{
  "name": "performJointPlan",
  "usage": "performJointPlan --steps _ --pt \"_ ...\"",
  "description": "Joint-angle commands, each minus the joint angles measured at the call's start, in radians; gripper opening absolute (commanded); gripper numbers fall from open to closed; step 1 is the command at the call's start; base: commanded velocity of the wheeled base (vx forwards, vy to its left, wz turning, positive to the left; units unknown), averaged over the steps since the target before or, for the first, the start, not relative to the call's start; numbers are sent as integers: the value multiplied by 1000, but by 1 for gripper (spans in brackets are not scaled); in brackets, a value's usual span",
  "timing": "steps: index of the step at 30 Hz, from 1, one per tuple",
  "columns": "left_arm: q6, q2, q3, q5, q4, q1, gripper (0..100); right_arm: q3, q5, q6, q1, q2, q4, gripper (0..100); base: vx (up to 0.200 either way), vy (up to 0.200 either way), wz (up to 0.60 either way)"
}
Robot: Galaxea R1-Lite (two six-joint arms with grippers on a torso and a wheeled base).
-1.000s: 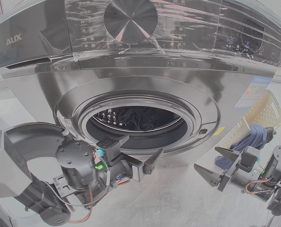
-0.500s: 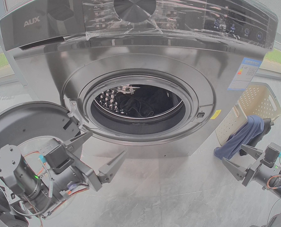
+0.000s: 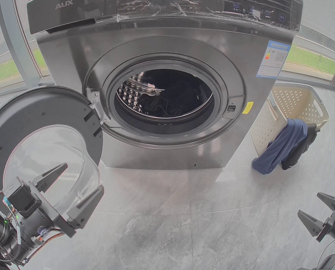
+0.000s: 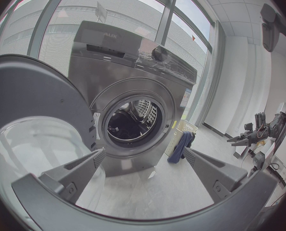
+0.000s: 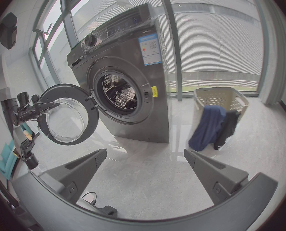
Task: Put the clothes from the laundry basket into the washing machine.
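Note:
The grey washing machine (image 3: 167, 38) stands with its round door (image 3: 43, 109) swung open to the left. Dark clothes (image 3: 167, 104) lie inside the drum. To the machine's right a cream laundry basket (image 3: 298, 101) sits on the floor. A blue garment (image 3: 280, 147) and a dark garment (image 3: 300, 147) hang over its front rim. My left gripper (image 3: 83, 177) is open and empty, low in front of the door's glass. My right gripper (image 3: 309, 204) is open and empty, on the near side of the basket and well short of it (image 5: 144, 153).
Grey tiled floor (image 3: 197, 214) stretches between me and the machine. Tall windows (image 5: 213, 32) run behind the washer and basket. The open door (image 4: 37, 106) juts out close beside my left gripper (image 4: 143, 150). The right arm (image 4: 261, 132) is seen at a distance from the left wrist.
The head camera has backed away from the washer, so the machine looks smaller and the whole basket shows. Both grippers have risen a little and now sit near the bottom corners, still open.

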Motion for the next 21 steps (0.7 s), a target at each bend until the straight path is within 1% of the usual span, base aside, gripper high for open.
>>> performJointPlan --steps 1,2,3,4,5,6,7,9,11,12,13,14,15,16,19,21 --pt "-4 -301 44 3 224 90 100 0 8 -7 -113 -340 194 100 0 0 0" --pt "-8 -348 43 1 275 104 100 0 8 -6 -119 -370 218 100 0 0 0" --pt "-8 -348 43 1 275 104 100 0 8 -6 -119 -370 218 100 0 0 0" --pt "-20 -465 43 0 404 133 100 -1 8 -6 -130 -436 276 100 0 0 0" --pt "-20 -529 43 -5 477 148 100 -7 8 -6 -136 -466 306 100 0 0 0" --pt "-21 -535 43 -5 485 151 100 -7 8 -6 -138 -469 309 100 0 0 0" --pt "-23 -608 41 -7 574 176 100 -17 8 -6 -145 -496 339 100 0 -200 0" --pt "-21 -692 41 -10 660 202 100 -23 8 -6 -162 -518 355 100 0 -200 0" --pt "-21 -739 41 -11 706 220 100 -26 8 -6 -184 -530 355 100 0 -200 0" --pt "-21 -766 43 -11 732 242 100 -26 8 -6 -184 -530 355 100 0 -200 0" --pt "-21 -786 43 -11 750 262 100 -21 10 -7 -214 -551 356 100 0 -200 0" --pt "-21 -789 43 -11 753 265 100 -21 10 -7 -216 -553 356 100 0 -200 0" --pt "-23 -832 41 -11 776 294 100 -17 10 -7 -233 -585 361 100 0 -200 0" --pt "-23 -850 41 -13 789 303 100 -17 10 -7 -240 -599 365 100 0 -200 0" --pt "-24 -881 41 -16 848 337 100 -12 5 -6 -263 -640 418 100 0 -200 0" --pt "-21 -897 43 -20 881 361 100 -4 -1 -4 -265 -642 433 100 0 -200 0"
